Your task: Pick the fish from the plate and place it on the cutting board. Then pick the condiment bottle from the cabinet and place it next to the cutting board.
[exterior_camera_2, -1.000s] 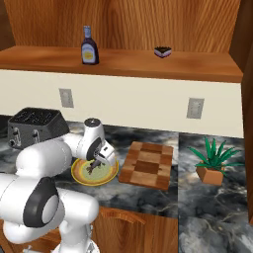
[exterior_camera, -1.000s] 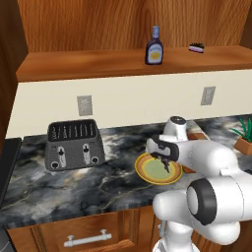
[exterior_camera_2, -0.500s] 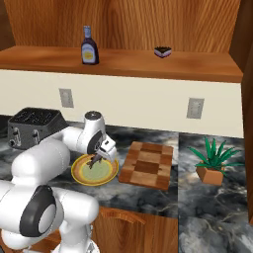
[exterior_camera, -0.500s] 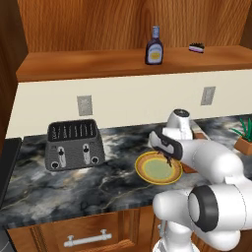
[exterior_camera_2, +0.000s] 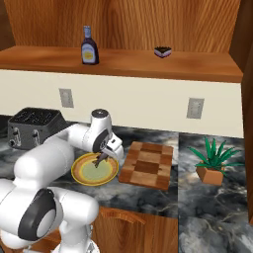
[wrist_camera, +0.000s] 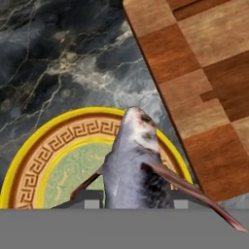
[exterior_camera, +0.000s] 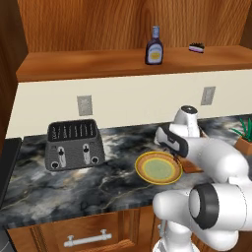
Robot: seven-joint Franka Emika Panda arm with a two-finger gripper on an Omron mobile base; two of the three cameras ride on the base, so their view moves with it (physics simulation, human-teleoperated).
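My gripper (exterior_camera_2: 104,155) is shut on the small dark grey fish (wrist_camera: 134,163) and holds it in the air over the right rim of the yellow plate (wrist_camera: 46,146). In the right base view the fish (exterior_camera_2: 100,161) hangs just left of the checkered cutting board (exterior_camera_2: 148,165), above the plate (exterior_camera_2: 79,173). From the left base view the gripper (exterior_camera: 173,148) hovers over the plate (exterior_camera: 143,170). The board (wrist_camera: 204,73) lies close on the right in the hand view. The dark condiment bottle (exterior_camera: 154,47) stands upright on the cabinet shelf (exterior_camera: 98,61), far above.
A black toaster (exterior_camera: 74,143) stands on the marble counter left of the plate. A potted plant (exterior_camera_2: 213,160) sits right of the board. A small black-and-pink object (exterior_camera_2: 162,51) rests on the shelf right of the bottle (exterior_camera_2: 89,46). Wall outlets sit behind the counter.
The gripper has risen off the plate's middle with the fish in it and shifted right, toward the plate's edge nearest the cutting board.
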